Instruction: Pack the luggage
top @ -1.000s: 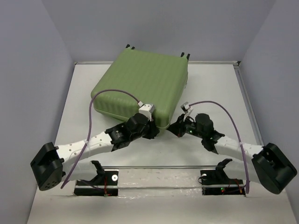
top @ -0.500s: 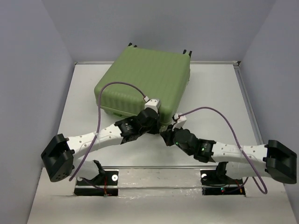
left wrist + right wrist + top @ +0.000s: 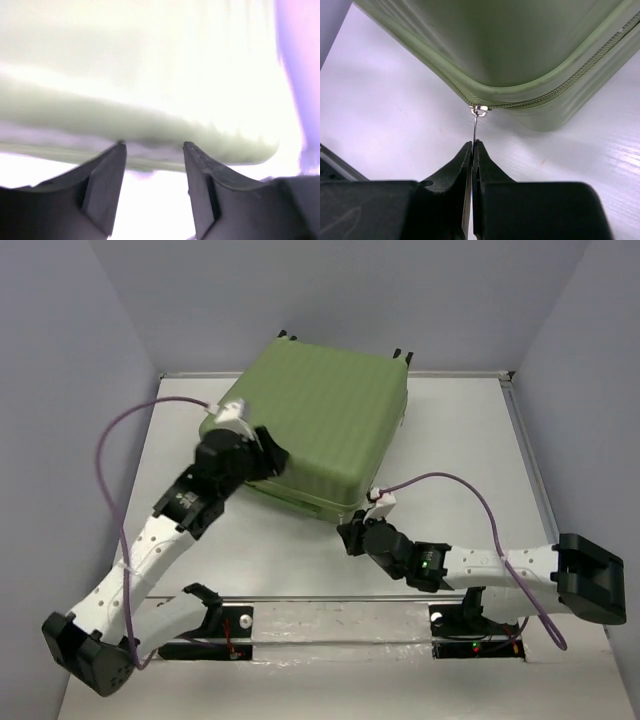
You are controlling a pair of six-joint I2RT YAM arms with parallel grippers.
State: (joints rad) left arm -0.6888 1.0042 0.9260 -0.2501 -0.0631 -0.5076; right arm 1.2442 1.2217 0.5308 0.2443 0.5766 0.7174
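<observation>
The right tool [image 3: 472,146] is pinched together on the thin metal zipper pull [image 3: 476,119] at the near corner of the luggage [image 3: 325,415]. The left tool [image 3: 154,147] has its fingers apart, with the tips over the middle of the shell's near edge; the washed-out wrist view does not show whether they touch. The luggage lies closed on the white surface [image 3: 460,460], wheels [image 3: 400,355] at its far side, contents hidden.

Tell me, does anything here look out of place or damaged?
Only mildly: the luggage lies turned askew to the edges of the table. At its near corner the zipper pull is pinched in the right gripper. No damage or spill shows.
</observation>
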